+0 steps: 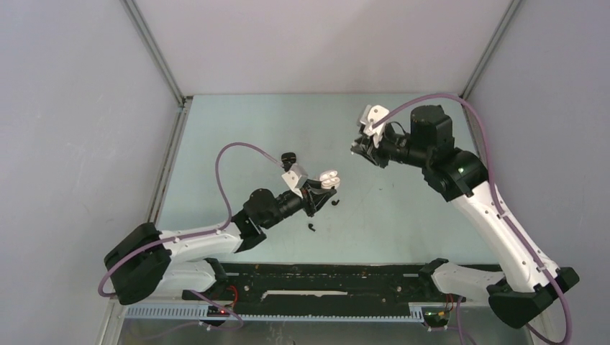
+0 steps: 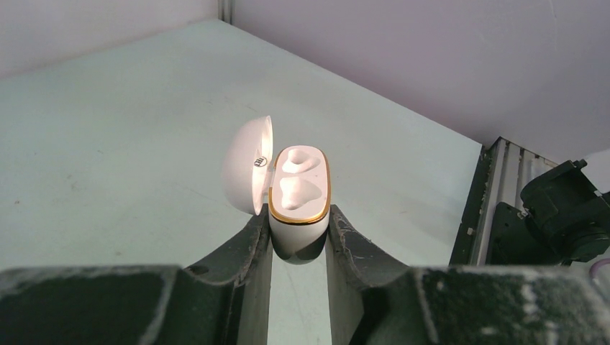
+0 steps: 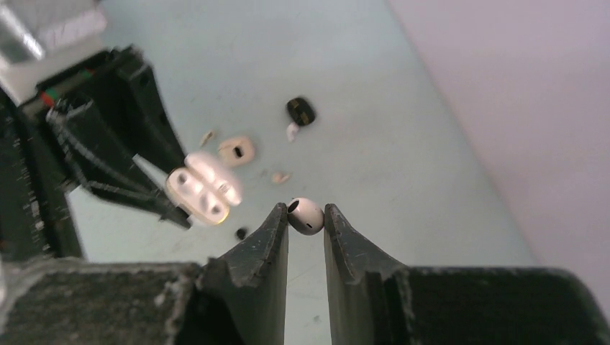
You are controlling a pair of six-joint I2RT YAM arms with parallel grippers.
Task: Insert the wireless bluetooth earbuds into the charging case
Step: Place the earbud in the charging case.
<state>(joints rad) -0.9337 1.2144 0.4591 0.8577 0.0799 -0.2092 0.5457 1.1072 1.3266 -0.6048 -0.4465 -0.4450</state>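
pinching a white bud (image 3: 308,215) at its very tips, my right pincer (image 3: 306,224) is closed on it. the bud's round head shows above the tips and i cannot see its stem. my left pincer (image 2: 300,233) is clamped on the lower body of the white case (image 2: 301,190) and holds it up off the table (image 1: 403,215). the lid (image 2: 248,165) is swung open to one side and both sockets are bare. the two pincers are apart, and in my right wrist view the case sits to the left of the bud. beyond them on the table lie a black case (image 3: 301,111), a pale case (image 3: 237,150) and two black buds (image 1: 337,202) near my left arm.

as i judge it, the step in hand is bringing the first white bud to the case: the bud is grasped but not yet inserted. the next move calls for closing the gap and turning my right wrist so the stem points into one socket. then i should lower the bud straight in, because a tilted bud would likely catch on the gold rim. my left pincer should hold the case steady, and i should let go only once the bud is seated.
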